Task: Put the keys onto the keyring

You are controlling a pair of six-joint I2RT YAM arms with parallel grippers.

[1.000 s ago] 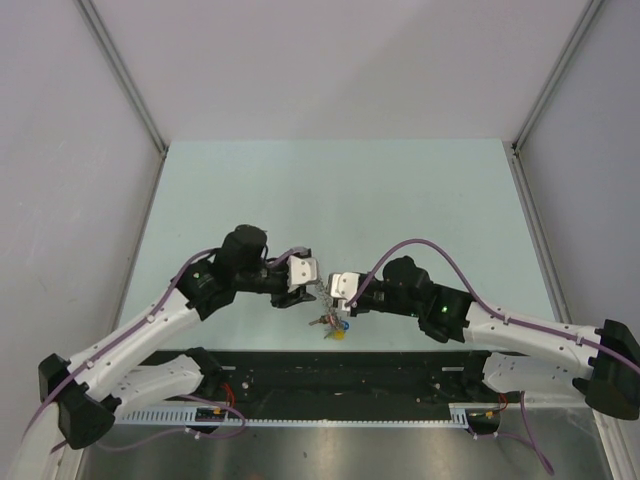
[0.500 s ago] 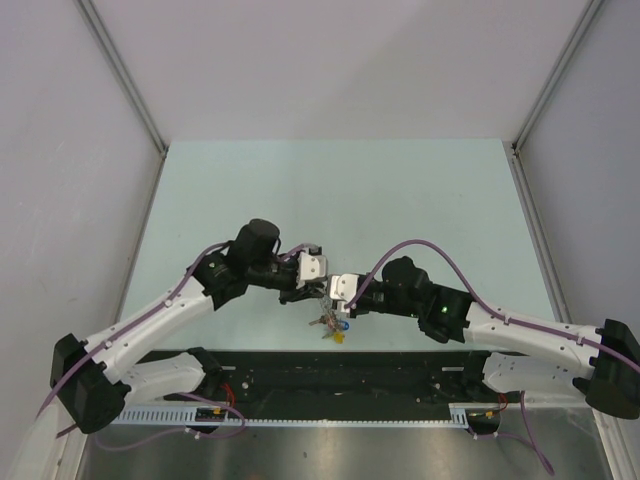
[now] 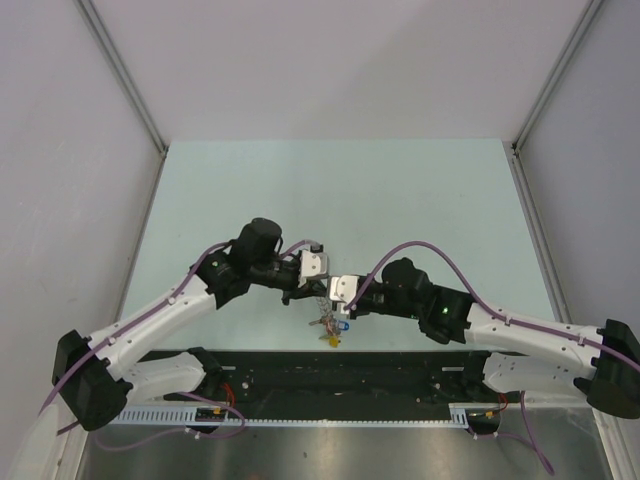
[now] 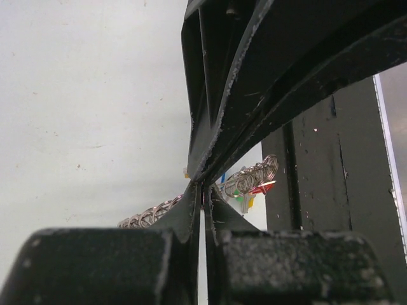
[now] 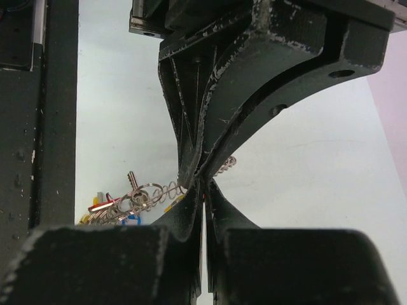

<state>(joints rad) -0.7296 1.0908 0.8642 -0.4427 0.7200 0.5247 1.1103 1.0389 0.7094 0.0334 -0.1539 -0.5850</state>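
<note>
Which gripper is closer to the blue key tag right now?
Right. The right gripper sits just behind the blue tag, pinching the keyring. The left gripper pinches the same ring from further left.

Tagged keys (image 3: 330,326) dangle over the pale green table (image 3: 330,190), near its front.

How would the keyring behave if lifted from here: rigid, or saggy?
Likely floppy: the keyring looks like a thin wire coil, bending away on either side of the shut right gripper. Its keys dangle loosely, so they would probably swing. It seems light.
</note>
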